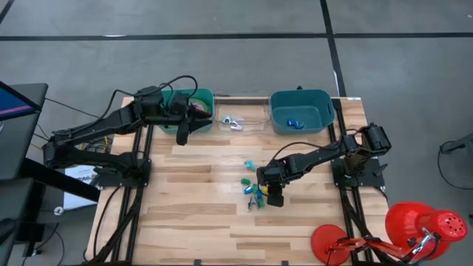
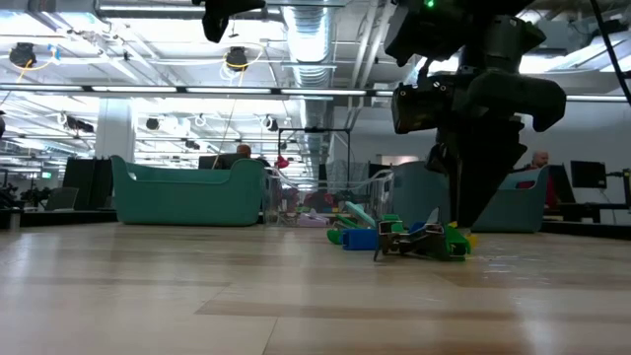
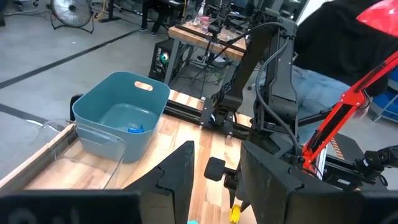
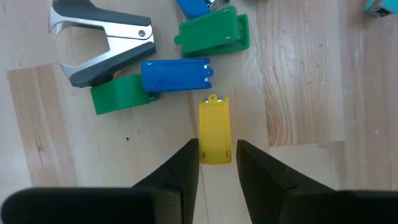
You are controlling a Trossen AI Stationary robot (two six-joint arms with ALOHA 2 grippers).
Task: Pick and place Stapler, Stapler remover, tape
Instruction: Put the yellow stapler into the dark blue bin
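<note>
A small yellow stapler (image 4: 214, 127) lies flat on the wooden table in a cluster with a blue stapler (image 4: 176, 74), a green stapler (image 4: 211, 34) and a grey-and-chrome stapler remover (image 4: 102, 40). My right gripper (image 4: 217, 149) stands over this cluster (image 1: 255, 191), its fingers part open around the yellow stapler's end. My left gripper (image 1: 182, 134) hovers open near the green bin (image 1: 199, 100) at the far left, holding nothing. The tape is in the green bin. My right gripper is part open around the yellow stapler at its end nearest the wrist (image 4: 214, 155), one finger on each long side. The fingers come steeply from above, pointing down. The stapler lies flat on the table.
Along the far edge stand the green bin, a clear container (image 1: 240, 118) and a teal bin (image 1: 299, 111) with small blue things inside. A teal piece (image 1: 249, 163) lies apart from the cluster. A red lamp (image 1: 414, 225) sits at the near right corner.
</note>
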